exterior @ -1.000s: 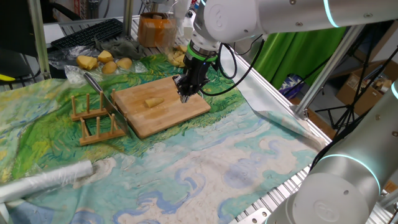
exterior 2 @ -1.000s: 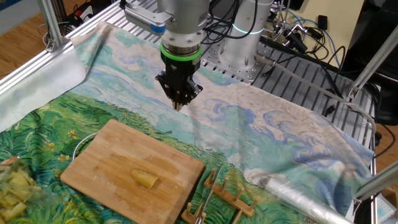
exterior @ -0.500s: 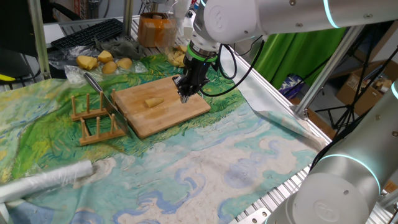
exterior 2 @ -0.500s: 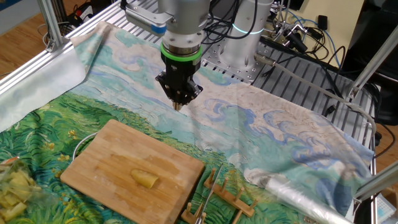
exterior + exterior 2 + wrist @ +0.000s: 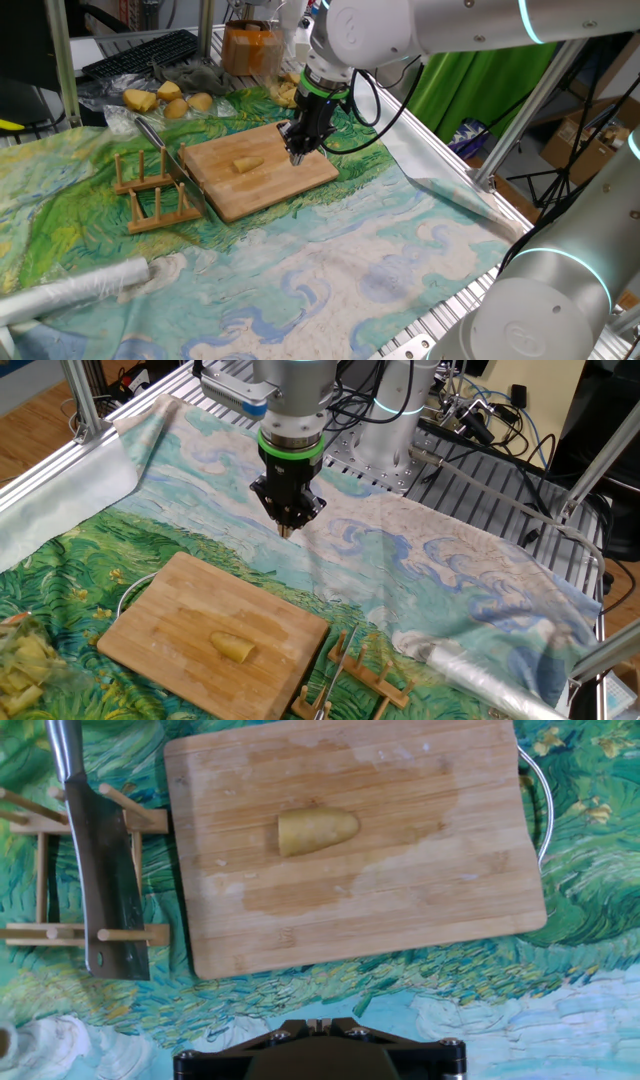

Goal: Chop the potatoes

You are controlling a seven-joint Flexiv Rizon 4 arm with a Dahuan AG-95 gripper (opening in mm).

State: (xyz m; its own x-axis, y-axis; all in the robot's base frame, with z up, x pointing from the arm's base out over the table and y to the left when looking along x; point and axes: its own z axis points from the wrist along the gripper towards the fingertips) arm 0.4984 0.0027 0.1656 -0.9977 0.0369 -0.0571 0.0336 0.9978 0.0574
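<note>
The gripper (image 5: 288, 526) hangs above the cloth just beside the board's edge, its fingertips drawn together to a point and holding nothing. Beyond it lies the wooden board (image 5: 420, 870), with a single pale-yellow potato wedge (image 5: 316, 830) near its middle. Farther off, a cleaver (image 5: 105, 870) rests on a wooden rack (image 5: 155, 190) touching the board's far end.

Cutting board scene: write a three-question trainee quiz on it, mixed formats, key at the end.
1. True or false: the potato wedge lies on the wooden board.
2. The knife rests on: A) the wooden rack B) the board C) the gripper
3. Fill in: the gripper hangs above the ____, beside the board.

Key: 1 true; 2 A; 3 cloth
</note>
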